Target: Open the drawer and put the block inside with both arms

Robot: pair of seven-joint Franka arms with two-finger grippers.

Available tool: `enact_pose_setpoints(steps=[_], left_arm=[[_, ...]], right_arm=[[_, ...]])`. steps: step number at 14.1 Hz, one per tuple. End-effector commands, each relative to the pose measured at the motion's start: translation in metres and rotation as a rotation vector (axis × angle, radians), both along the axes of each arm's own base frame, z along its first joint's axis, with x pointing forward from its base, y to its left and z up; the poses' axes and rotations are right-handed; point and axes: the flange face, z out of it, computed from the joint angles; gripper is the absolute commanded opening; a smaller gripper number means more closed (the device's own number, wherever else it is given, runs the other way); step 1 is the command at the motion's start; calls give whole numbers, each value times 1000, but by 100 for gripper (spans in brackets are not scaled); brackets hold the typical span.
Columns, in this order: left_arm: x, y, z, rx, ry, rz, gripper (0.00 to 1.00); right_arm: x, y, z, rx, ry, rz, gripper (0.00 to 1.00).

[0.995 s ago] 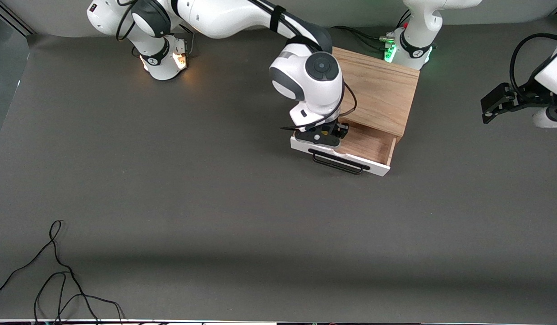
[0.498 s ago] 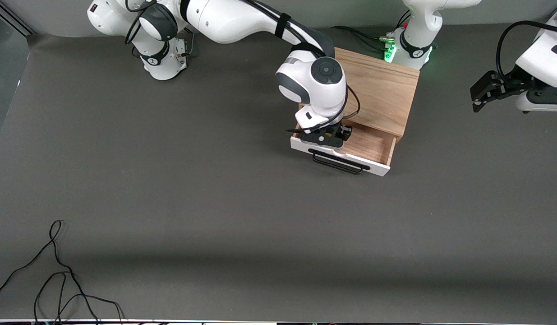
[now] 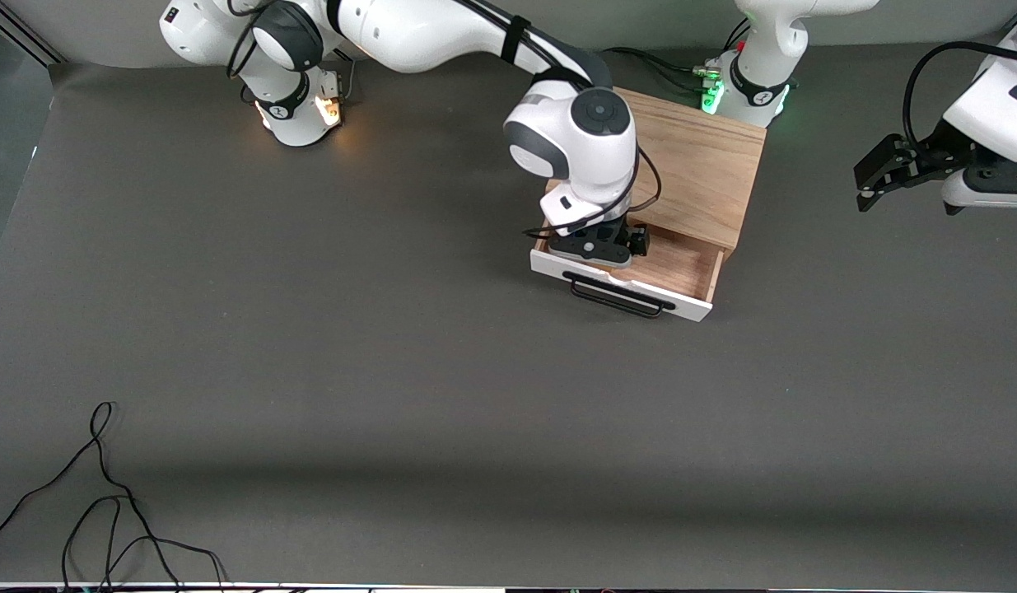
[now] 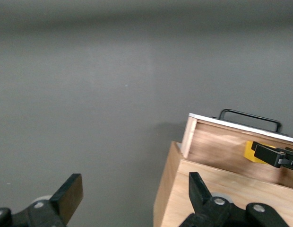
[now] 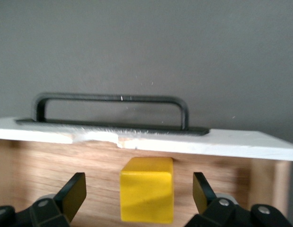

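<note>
In the front view, the right gripper (image 3: 600, 245) hung over the open drawer (image 3: 640, 276) at upper centre, while the left gripper (image 3: 874, 177) waited, spread wide, at the right edge. The left wrist view showed the yellow block (image 4: 254, 151) inside the drawer at lower right. In the right wrist view the block sat free between wide-spread fingers (image 5: 73, 193), so the placing looked done; lifting clear seemed next.

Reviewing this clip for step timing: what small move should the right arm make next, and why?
Probably lift the right gripper straight up out of the drawer. Its fingers stand open and apart from the block, which sits on the drawer floor by the white front. The left gripper waits off beside the box.
</note>
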Motion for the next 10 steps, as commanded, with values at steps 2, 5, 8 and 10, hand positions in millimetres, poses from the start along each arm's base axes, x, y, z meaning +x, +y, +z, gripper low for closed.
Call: enact_pose_setpoints(steps=[2, 5, 8, 10], left_arm=[[-3, 5, -1, -27, -7, -6, 100], [-2, 5, -1, -29, -16, -4, 100], [1, 18, -7, -33, -16, 19, 100], [0, 22, -10, -34, -8, 27, 100]], right_arm=[[58, -79, 106, 25, -29, -23, 100], [114, -196, 158, 52, 23, 18, 100], [140, -324, 191, 42, 16, 82, 100], [146, -411, 205, 23, 5, 96, 100]])
